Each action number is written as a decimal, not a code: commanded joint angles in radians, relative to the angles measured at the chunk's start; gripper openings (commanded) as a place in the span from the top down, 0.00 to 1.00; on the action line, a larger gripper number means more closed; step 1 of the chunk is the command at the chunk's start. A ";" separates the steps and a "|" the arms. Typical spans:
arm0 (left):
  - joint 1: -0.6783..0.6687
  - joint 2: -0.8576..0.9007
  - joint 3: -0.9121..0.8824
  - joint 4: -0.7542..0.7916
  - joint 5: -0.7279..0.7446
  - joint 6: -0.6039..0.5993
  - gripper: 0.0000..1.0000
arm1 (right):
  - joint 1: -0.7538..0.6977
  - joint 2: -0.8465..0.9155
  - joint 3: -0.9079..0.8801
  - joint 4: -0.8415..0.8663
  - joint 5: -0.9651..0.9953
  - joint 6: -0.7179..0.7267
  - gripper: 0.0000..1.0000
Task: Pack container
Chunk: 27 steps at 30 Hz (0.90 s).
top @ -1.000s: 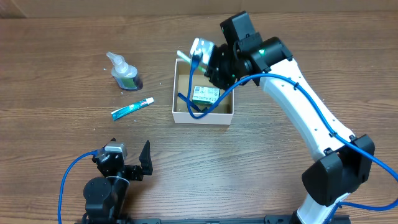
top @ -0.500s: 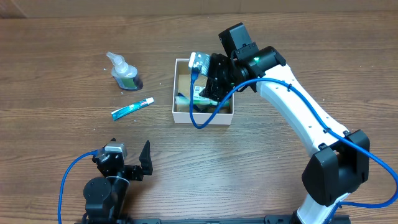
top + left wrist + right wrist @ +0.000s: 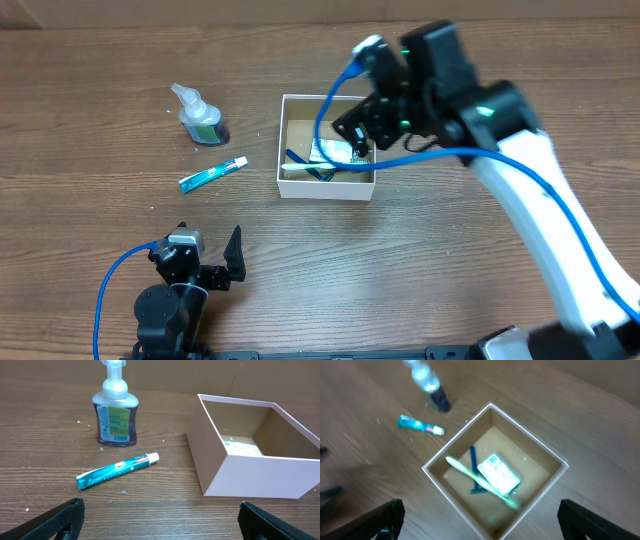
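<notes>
Inside square white-walled container (image 3: 529,434): slim green toothbrush (image 3: 480,481), rectangular packet (image 3: 498,474).

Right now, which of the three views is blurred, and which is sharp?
Right wrist view: blurred throughout, the container and toothbrush smeared. Overhead: table sharp, only the right arm blurred. Left wrist view: sharp, the toothpaste tube and bottle crisp.
</notes>
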 commanded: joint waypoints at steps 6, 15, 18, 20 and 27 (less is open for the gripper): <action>0.006 -0.011 -0.009 0.003 0.008 -0.010 0.00 | -0.018 -0.129 0.015 -0.235 0.158 0.284 0.00; 0.006 -0.011 -0.009 0.003 0.008 -0.010 0.00 | -0.019 -0.275 -0.024 -0.291 0.223 0.284 0.00; 0.006 -0.011 -0.009 0.003 0.008 -0.010 0.00 | -0.019 -0.328 -0.073 -0.287 0.223 0.283 0.00; 0.006 -0.011 -0.009 0.003 0.008 -0.010 0.00 | -0.019 -0.365 -0.113 -0.281 0.223 0.285 0.00; 0.006 -0.011 -0.009 0.003 0.008 -0.010 0.00 | -0.019 -0.526 -0.246 -0.252 0.224 0.307 0.00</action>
